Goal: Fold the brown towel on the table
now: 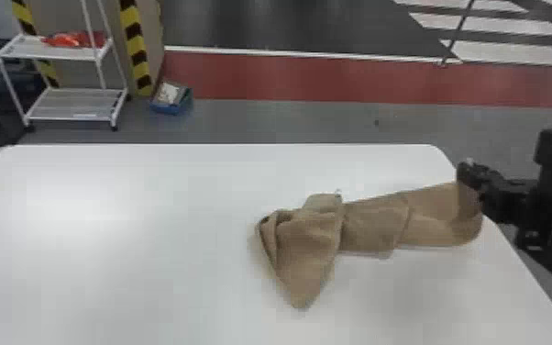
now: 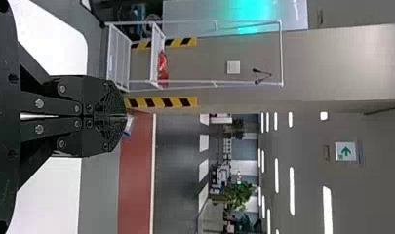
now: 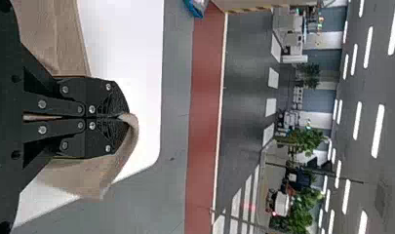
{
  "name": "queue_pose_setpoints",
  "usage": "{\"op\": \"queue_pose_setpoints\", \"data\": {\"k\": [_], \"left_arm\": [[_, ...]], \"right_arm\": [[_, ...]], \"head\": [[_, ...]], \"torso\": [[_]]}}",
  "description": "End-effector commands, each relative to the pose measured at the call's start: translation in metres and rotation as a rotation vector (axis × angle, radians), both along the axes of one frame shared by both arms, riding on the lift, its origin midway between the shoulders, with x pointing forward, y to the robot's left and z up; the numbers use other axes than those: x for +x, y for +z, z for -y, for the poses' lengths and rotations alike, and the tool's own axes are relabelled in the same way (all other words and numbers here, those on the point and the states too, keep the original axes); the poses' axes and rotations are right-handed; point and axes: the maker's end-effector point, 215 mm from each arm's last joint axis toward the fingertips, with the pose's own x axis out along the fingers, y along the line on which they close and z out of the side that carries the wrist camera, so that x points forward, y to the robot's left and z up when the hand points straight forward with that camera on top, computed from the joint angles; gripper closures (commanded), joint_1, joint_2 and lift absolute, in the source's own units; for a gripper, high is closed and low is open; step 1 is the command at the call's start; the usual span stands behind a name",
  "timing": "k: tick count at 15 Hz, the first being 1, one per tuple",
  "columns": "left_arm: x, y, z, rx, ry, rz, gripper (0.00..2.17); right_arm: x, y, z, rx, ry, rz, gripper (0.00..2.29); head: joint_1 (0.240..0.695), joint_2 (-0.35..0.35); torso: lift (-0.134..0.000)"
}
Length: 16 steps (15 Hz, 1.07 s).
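Below the right claw [image 1: 467, 172], which pinches one end, the brown towel [image 1: 373, 225] droops onto the tabletop [image 1: 128, 257], looking soft, light and floppy, so the pressed-together left claw [image 2: 126, 116] could open and grab the bunchy far end [image 1: 307, 243].

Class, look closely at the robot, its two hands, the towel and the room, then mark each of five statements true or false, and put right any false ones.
1. The right hand has hold of the brown towel. True.
2. The towel is entirely off the white table. False: much of it rests there, and the end at the right hand is raised.
3. The left hand is closed with no towel in it. True.
4. The towel is spread out flat and smooth. False: it is bunched and creased.
5. The blue box stands on the table. False: it stands on the floor beyond.
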Motion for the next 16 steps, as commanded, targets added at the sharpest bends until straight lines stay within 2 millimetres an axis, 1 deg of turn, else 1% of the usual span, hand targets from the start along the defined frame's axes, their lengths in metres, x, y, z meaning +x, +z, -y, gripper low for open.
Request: {"op": "queue_pose_setpoints", "data": {"k": [1, 2, 3, 4, 5, 6, 7, 8, 9, 10, 11, 12, 13, 14, 16], "left_arm": [[0.021, -0.018, 0.002, -0.013, -0.009, -0.040, 1.47], [0.023, -0.036, 0.007, -0.021, -0.028, -0.076, 1.47], [0.023, -0.051, 0.012, -0.030, -0.044, -0.099, 1.47], [0.024, -0.061, 0.020, -0.038, -0.065, -0.104, 1.47], [0.023, -0.067, 0.028, -0.043, -0.083, -0.105, 1.47], [0.022, -0.074, 0.044, -0.053, -0.120, -0.114, 1.47], [0.021, -0.078, 0.060, -0.064, -0.160, -0.113, 1.45], [0.019, -0.080, 0.081, -0.075, -0.205, -0.100, 1.33], [0.016, -0.084, 0.101, -0.084, -0.242, -0.097, 1.27], [0.010, -0.090, 0.121, -0.092, -0.275, -0.096, 1.22], [0.003, -0.096, 0.146, -0.105, -0.316, -0.096, 1.00], [-0.007, -0.100, 0.171, -0.114, -0.359, -0.087, 0.80], [-0.014, -0.105, 0.191, -0.117, -0.390, -0.085, 0.52], [-0.023, -0.116, 0.216, -0.124, -0.430, -0.109, 0.35], [-0.036, -0.136, 0.259, -0.108, -0.500, -0.140, 0.31]], "right_arm": [[0.029, 0.003, -0.032, 0.051, 0.031, -0.014, 1.56], [0.031, -0.001, -0.036, 0.055, 0.030, -0.021, 1.56], [0.030, -0.007, -0.037, 0.058, 0.031, -0.030, 1.56], [0.027, -0.016, -0.036, 0.060, 0.028, -0.046, 1.56], [0.022, -0.025, -0.034, 0.059, 0.025, -0.057, 1.56], [0.016, -0.033, -0.033, 0.066, 0.024, -0.070, 1.56], [0.011, -0.039, -0.035, 0.073, 0.028, -0.076, 1.56], [0.006, -0.044, -0.030, 0.076, 0.024, -0.081, 1.57], [-0.002, -0.049, -0.022, 0.077, 0.009, -0.088, 1.56], [-0.010, -0.056, -0.015, 0.075, -0.003, -0.087, 1.56], [-0.022, -0.064, -0.004, 0.073, -0.020, -0.090, 1.56], [-0.030, -0.058, 0.007, 0.067, -0.029, -0.030, 1.56], [-0.035, -0.048, 0.016, 0.059, -0.033, 0.047, 1.57], [-0.044, -0.050, 0.023, 0.063, -0.030, 0.078, 1.56], [-0.057, -0.061, 0.034, 0.074, -0.040, 0.093, 1.56]], "head": [[0.658, -0.061], [0.648, -0.045], [0.641, -0.031], [0.641, -0.025], [0.655, -0.024], [0.665, -0.029], [0.674, -0.034], [0.685, -0.044], [0.695, -0.072], [0.695, -0.089], [0.695, -0.113], [0.695, -0.134], [0.695, -0.158], [0.695, -0.218], [0.695, -0.279]], "torso": [[-0.110], [-0.110], [-0.110], [-0.110], [-0.110], [-0.110], [-0.110], [-0.110], [-0.110], [-0.110], [-0.110], [-0.110], [-0.110], [-0.110], [-0.110]]}}
